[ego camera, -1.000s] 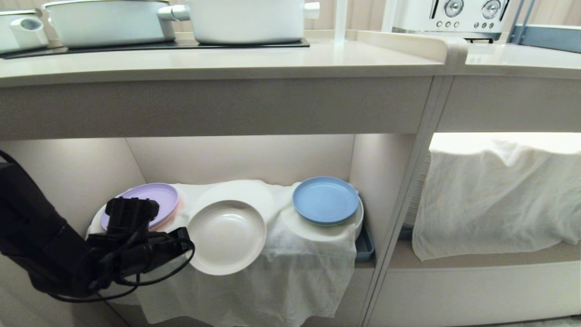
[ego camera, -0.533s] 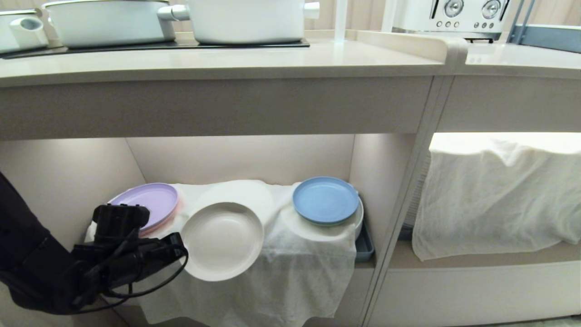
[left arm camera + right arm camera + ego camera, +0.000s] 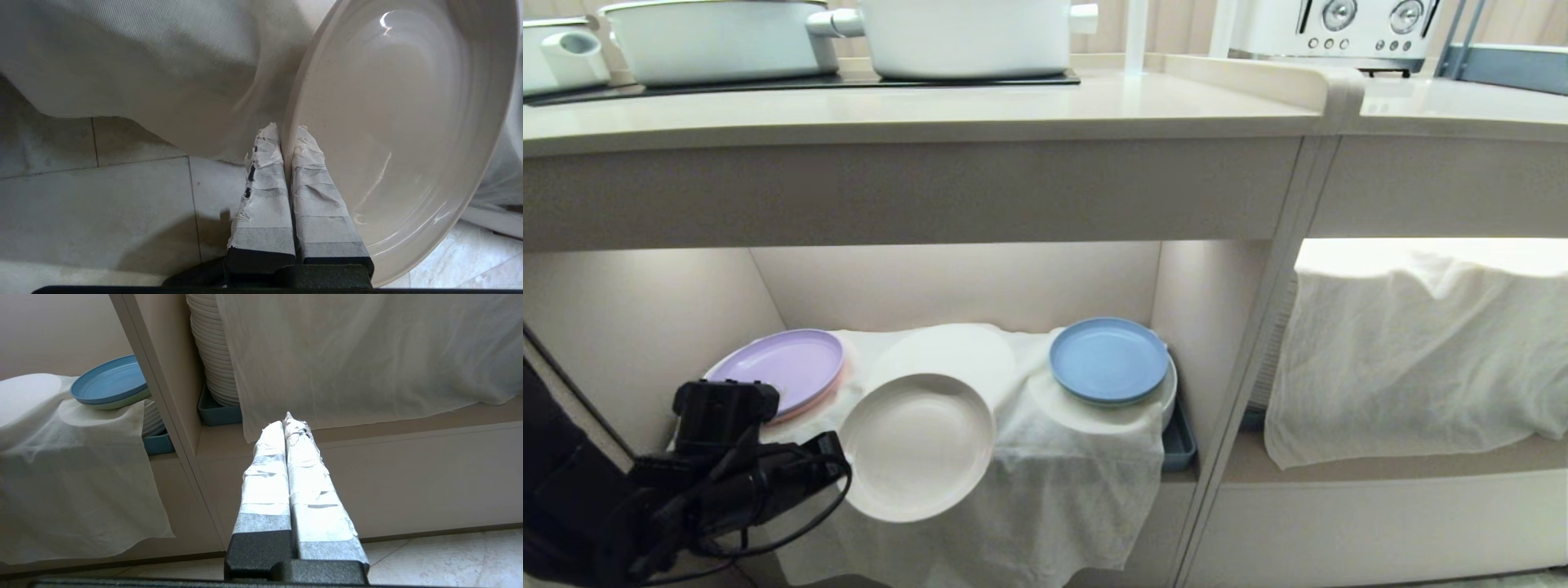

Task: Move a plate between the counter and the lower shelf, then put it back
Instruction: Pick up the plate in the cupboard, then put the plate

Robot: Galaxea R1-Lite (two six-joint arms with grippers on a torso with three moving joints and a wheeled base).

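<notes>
Head view: left pincer (image 3: 837, 465) is seen at roughly 8 o'clock of the frame, clamped on the left rim of the cream plate (image 3: 919, 445). The plate is held tilted, face toward the camera, out in front of the lower shelf (image 3: 956, 286) and against the hanging white cloth (image 3: 1062, 482). The lilac plate (image 3: 784, 367) sits at 10 o'clock of the held plate, the blue plate (image 3: 1108, 359) at 2 o'clock, both on cloth-covered humps. The desk (image 3: 915, 110) is above, at 12 o'clock, carrying three white pots (image 3: 964, 33) on the black cooktop (image 3: 792, 80). A white toaster (image 3: 1331, 28) is seen at 1 o'clock on the neighbouring worktop.

Left wrist view adds what the head view hides: taped fingers (image 3: 263, 188) are closed nearly together with only the plate (image 3: 400, 122) rim pinched between them, one finger on the plate's face and the other behind it. The floor tiles (image 3: 102, 196) are shown under the cloth (image 3: 143, 61).

Right wrist view: right pincer (image 3: 289, 420) is not seen in the head view; here its taped fingers are pressed together, nothing held, pointed toward the right-hand cubby. A tall stack of white plates (image 3: 212, 351) in a blue tray (image 3: 218, 412) is shown behind the right-hand cloth (image 3: 367, 355), hidden from the head camera. The blue plate (image 3: 108, 381) is seen at 10 o'clock.
</notes>
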